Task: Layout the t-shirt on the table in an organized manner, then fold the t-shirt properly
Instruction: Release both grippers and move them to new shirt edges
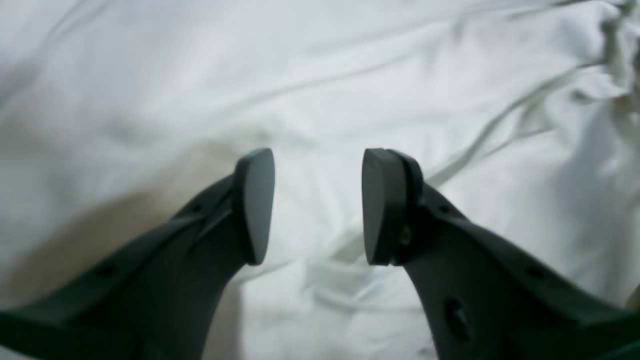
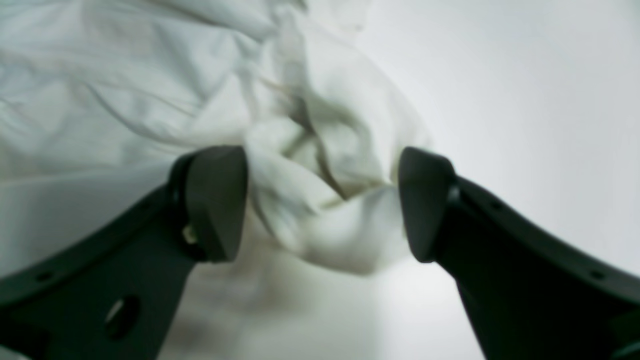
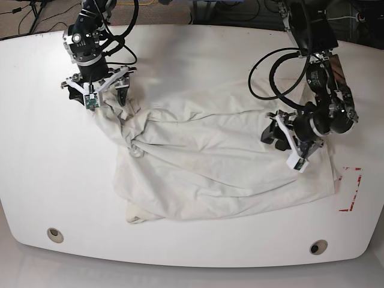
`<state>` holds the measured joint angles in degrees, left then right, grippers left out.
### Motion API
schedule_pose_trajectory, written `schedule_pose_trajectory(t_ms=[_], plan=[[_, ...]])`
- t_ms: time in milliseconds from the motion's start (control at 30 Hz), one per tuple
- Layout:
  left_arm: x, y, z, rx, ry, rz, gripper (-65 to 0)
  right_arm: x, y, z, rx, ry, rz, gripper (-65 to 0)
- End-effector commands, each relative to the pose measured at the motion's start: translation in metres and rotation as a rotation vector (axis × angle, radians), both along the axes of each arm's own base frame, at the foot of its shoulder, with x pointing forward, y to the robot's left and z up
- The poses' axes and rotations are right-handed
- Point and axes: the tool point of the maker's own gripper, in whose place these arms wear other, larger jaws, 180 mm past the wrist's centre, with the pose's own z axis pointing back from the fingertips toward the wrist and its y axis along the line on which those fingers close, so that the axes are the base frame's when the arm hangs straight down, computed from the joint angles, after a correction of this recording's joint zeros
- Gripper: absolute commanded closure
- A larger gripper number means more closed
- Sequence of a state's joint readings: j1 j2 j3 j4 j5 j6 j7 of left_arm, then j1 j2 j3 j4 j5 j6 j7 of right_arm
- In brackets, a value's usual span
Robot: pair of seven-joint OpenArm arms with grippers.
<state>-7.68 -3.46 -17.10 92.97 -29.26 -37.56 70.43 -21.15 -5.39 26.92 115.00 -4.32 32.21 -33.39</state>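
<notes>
the left pincer [image 1: 318, 207] is spread, its two dark pads apart with nothing between them, and it hovers well above flat white cloth. the right pincer [image 2: 322, 202] is also spread wide; a crumpled knot of cloth sits in the gap between its pads, but the pads do not press it.

the t-shirt [image 3: 210, 162] lies on the table [image 3: 198, 57] in the middle, wrinkled and pulled into a rough rectangle. in the base view one corner is drawn up to the far left under the right pincer, and the left pincer is over the upper right part of the shirt. the print is not visible, so probably it faces down.

i judge the step is the laying out, not yet the folding. to do it well, each pincer should take a clear corner or seam, not a thick bunch, then both pull apart gently and evenly so the deep folds in the middle go flat. the twisted part near the far left corner needs untwisting first, otherwise the shirt stays crooked.
</notes>
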Motion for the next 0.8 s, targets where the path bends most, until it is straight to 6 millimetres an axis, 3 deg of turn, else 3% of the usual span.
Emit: schedule_pose_trajectory(t_ms=[0,167,267,500,767], plan=[[0.009,-0.010,0.013,-0.025,-0.041,-0.006,-27.1,0.004,0.000,0.012,-0.004,-0.047,0.007,-45.3],[0.000,-0.019,-0.002,-0.028,0.010,-0.031,-27.1,0.002,-0.019,0.015,-0.023,-0.053,-0.044,-45.3],[-0.008,-0.014,-0.014,-0.026,0.045,-0.022,-27.1,0.013,-0.028,0.025,-0.033,-0.088,-0.068,-45.3],[-0.033,0.024,-0.043,0.031,0.109,0.009,-27.1,0.033,-0.042,0.042,-0.043,-0.153,-0.106,-45.3],[-0.067,0.071,-0.073,0.093,0.190,0.045,-27.1,0.070,-0.047,0.044,-0.003,-0.192,-0.112,-45.3]])
